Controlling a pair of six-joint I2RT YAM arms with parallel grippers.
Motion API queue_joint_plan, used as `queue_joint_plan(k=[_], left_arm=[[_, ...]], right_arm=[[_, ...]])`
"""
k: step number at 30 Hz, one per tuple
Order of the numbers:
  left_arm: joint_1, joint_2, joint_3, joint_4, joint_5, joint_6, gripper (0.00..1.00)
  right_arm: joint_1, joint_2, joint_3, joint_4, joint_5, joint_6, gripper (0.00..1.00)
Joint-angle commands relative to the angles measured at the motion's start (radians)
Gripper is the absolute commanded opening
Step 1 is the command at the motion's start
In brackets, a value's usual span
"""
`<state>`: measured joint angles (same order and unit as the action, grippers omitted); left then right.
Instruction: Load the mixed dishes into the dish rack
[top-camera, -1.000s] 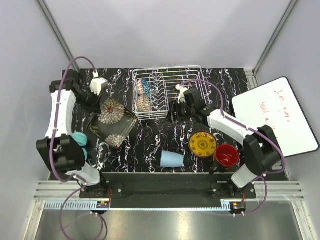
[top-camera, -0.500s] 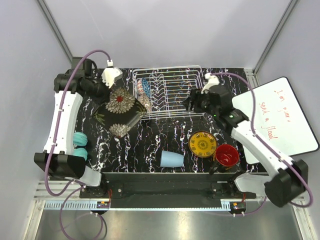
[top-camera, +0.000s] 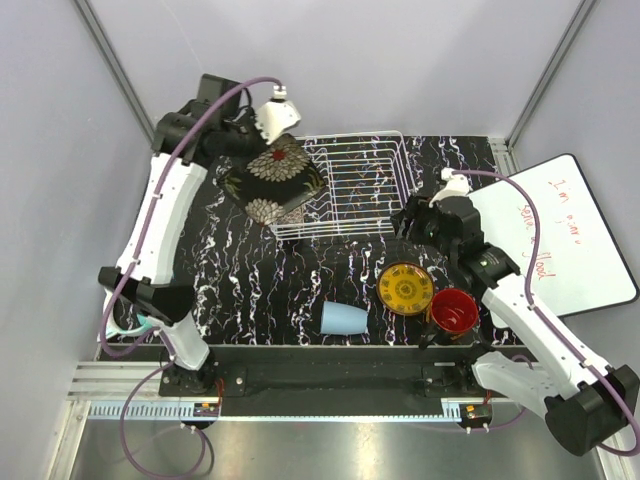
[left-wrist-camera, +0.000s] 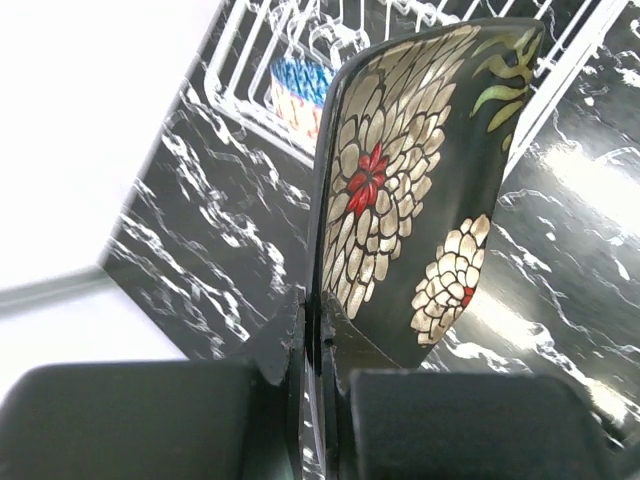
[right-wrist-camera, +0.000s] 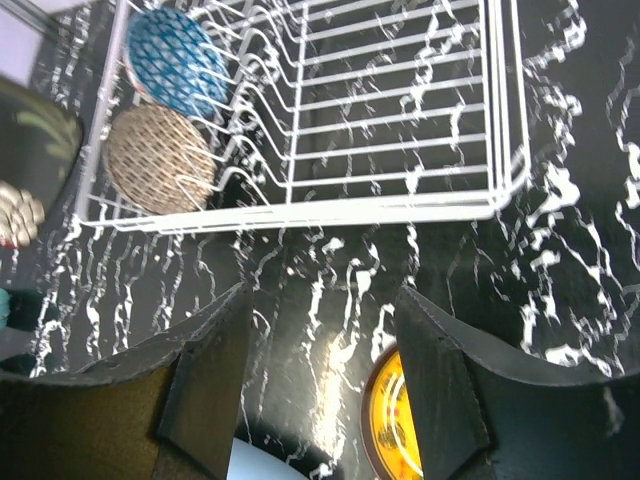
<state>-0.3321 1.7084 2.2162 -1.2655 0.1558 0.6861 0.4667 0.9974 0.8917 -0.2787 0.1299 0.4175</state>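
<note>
We've got a black marbled counter (top-camera: 262, 285) boxed in by pale grey walls (top-camera: 330, 60), whiteboard (top-camera: 556, 236) at right. Our left hand (left-wrist-camera: 319, 325) pinches the black square floral plate (top-camera: 272, 178) over the dish rack (top-camera: 362, 188)'s left end; our right hand (right-wrist-camera: 320, 320) gapes empty beside it.

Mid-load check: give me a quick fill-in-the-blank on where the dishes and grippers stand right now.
The black square plate is pinched in the ____ gripper.
The right gripper is open and holds ____.
The dish rack holds the blue bowl and beige bowl: ____ dishes in all.
The light-blue cup lies on its ____.
Missing words: left, nothing, two, side.
</note>
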Motion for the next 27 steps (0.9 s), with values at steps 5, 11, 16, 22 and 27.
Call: queue_joint_plan(k=[5,11,16,22,27], left_arm=[[-0.191,0.080,0.169,0.233,-0.153,0.095,0.00],[-0.263,0.097,0.134,0.319,-0.225,0.135,0.00],[-0.289,0.115,0.111,0.348,-0.240,0.161,0.00],[-0.306,0.131,0.100,0.374,-0.246,0.165,0.00],[-0.311,0.134,0.045,0.397,-0.242,0.165,0.00]], right_arm=[[-0.010,-0.081,-0.042,-0.002,0.042,0.040,0.66],[-0.013,-0.111,-0.066,-0.005,0.042,0.049,0.66],[-0.013,-0.123,-0.079,-0.007,0.040,0.058,0.66],[-0.014,-0.144,-0.097,-0.010,0.047,0.064,0.65],[-0.014,-0.148,-0.100,-0.011,0.045,0.072,0.65]])
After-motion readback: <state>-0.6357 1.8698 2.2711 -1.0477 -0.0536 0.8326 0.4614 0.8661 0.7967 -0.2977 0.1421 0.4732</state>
